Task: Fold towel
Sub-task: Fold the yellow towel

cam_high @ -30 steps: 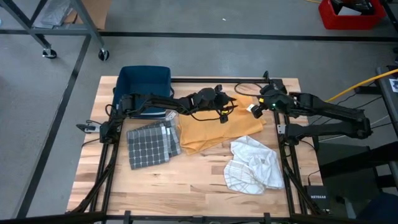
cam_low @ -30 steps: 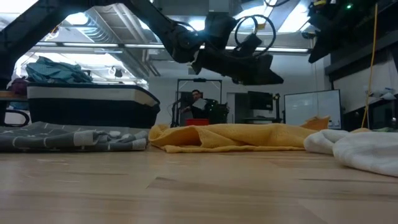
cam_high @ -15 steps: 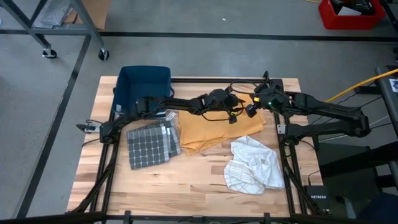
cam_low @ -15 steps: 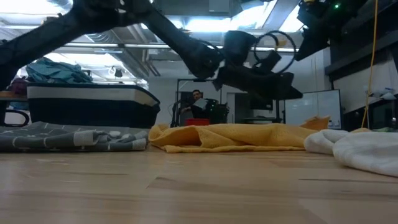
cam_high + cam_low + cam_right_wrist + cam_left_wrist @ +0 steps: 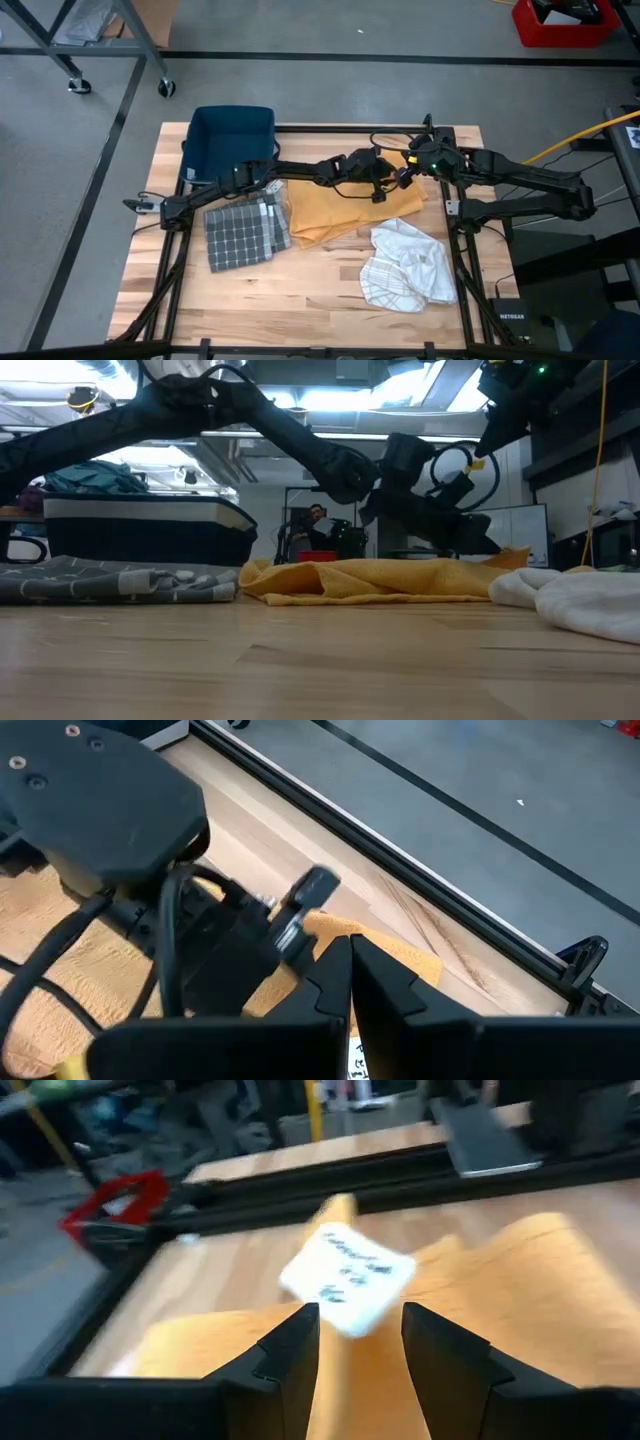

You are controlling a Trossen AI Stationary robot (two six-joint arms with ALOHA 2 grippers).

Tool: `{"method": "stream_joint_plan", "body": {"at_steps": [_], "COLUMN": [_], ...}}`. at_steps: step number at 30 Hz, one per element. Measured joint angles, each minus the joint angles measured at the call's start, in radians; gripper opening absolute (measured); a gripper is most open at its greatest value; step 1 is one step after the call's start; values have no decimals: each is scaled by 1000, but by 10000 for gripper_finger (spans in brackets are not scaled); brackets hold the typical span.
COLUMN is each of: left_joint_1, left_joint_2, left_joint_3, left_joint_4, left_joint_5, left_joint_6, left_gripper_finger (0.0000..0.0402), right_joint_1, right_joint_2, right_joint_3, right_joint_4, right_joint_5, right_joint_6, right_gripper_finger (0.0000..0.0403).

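Three cloths lie on the table [image 5: 300,300]: a checked towel [image 5: 240,232] left of centre, the yellow towel [image 5: 345,210] at centre, a white towel [image 5: 408,265] lower right. A blue bin [image 5: 232,135] sits upper left. The left gripper [image 5: 400,178], fingers [image 5: 290,1355] parted and empty, hangs over the yellow towel's upper right corner beside the closed, empty right gripper [image 5: 408,175].

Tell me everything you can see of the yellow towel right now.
The yellow towel looks like soft terry cloth, lying flat but rumpled on the table's middle, its front edge bunched into low folds. A white label sits near its far corner. The left tool hovers open above that corner; nothing grips it. The checkered grey cloth lies against one side.
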Motion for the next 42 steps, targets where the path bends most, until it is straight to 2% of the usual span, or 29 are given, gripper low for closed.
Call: {"method": "stream_joint_plan", "body": {"at_steps": [4,16,19,23,25,34,42], "left_joint_1": [10,13,13,18,21,53,124], "left_joint_2": [15,37,37,37,37,37,36], "left_joint_3": [0,0,0,0,0,0,0], "left_joint_4": [-2,15,43,75,83,140,140], "left_joint_5": [-67,-54,-44,-44,-44,-99,-112], "left_joint_6": [29,47,78,80,70,45,-91], "left_gripper_finger": [136,128,97,28,9,2,1], "right_joint_1": [0,0,0,0,0,0,0], "right_joint_2": [0,0,0,0,0,0,0], "right_joint_3": [0,0,0,0,0,0,0], "right_joint_4": [2,60,60,59,59,59,58], "right_joint_5": [0,0,0,0,0,0,0], "right_joint_6": [0,0,0,0,0,0,0], "right_gripper_finger": [12,12,12,12,12,12,12]}}
